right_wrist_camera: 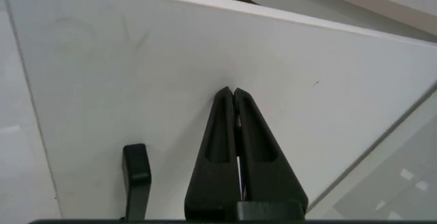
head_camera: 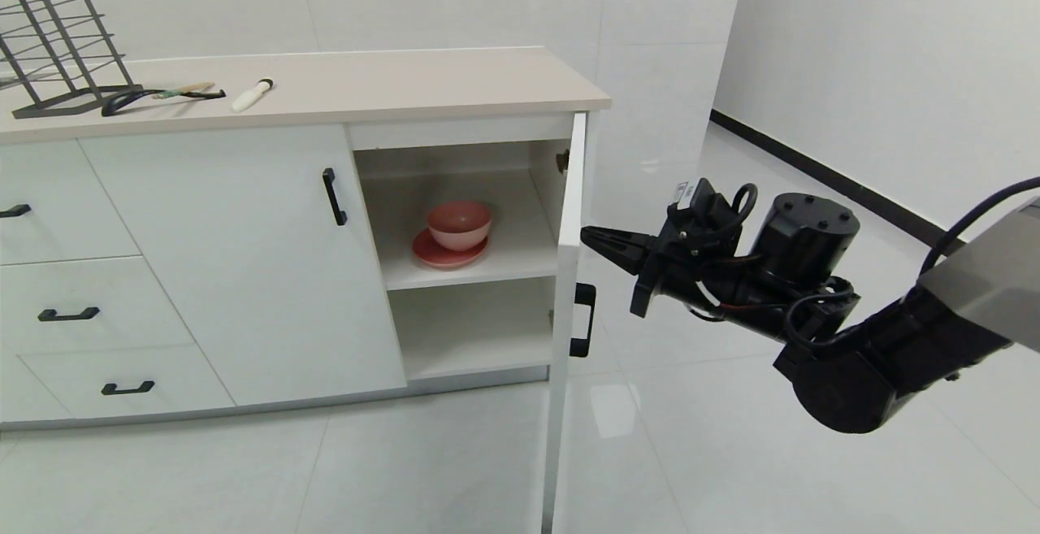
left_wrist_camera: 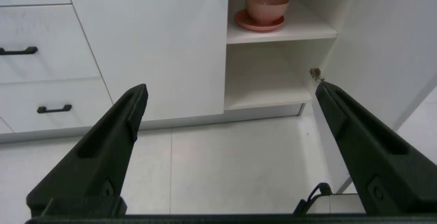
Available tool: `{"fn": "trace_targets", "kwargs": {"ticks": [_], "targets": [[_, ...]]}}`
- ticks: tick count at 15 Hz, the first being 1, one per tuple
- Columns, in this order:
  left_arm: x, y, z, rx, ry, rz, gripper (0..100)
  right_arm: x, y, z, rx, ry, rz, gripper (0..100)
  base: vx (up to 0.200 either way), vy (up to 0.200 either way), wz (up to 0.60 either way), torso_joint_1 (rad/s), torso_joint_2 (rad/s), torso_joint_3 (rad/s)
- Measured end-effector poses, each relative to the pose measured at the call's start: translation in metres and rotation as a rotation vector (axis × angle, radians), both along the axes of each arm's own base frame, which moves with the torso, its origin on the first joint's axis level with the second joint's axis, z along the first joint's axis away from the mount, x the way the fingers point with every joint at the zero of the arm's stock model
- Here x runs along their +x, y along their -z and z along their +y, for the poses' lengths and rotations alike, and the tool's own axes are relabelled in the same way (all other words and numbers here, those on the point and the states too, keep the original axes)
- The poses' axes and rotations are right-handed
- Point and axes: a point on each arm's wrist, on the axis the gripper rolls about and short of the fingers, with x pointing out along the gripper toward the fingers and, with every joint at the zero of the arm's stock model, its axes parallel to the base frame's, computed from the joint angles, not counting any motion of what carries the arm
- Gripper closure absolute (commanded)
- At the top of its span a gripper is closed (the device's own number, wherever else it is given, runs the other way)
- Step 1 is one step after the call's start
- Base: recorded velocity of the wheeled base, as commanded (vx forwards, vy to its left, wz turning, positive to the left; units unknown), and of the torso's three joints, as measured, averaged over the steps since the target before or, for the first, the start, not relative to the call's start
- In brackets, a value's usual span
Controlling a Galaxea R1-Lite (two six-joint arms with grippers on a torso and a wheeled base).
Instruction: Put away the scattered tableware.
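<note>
Pressed together, the right gripper (right_wrist_camera: 233, 93) could skid along the smooth, open white cabinet door (right_wrist_camera: 123, 53) if pushing obliquely.

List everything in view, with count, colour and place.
cupboard: one, white, right door open
countertop: one, beige, atop it
plate: one, red-pink, cupboard's upper shelf
bowl: one, pink, on the plate
rack: one, dark grey, countertop's left end
white-handled utensil: one, white, countertop
dark utensils: count unclear, black and green, beside the rack
right hand: one, black, shut, tips at the open door's outer face
left hand: one, black, open, facing the cupboard
</note>
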Motion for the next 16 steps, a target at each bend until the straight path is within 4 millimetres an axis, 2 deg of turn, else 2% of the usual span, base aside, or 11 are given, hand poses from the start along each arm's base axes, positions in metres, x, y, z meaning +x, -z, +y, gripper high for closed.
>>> {"fn": "trace_targets", "kwargs": {"ticks": [5,16], "targets": [[0.000,0.000,0.000,0.000,0.000,0.000,0,0.009,0.007,0.018,0.006,-0.031,-0.008,100,0.000,0.000,0.00,0.000,0.00,0.000],[0.000,0.000,0.000,0.001,0.002,0.000,0,0.031,0.021,0.042,0.025,-0.009,-0.031,100,0.000,0.000,0.00,0.000,0.00,0.000]]}}
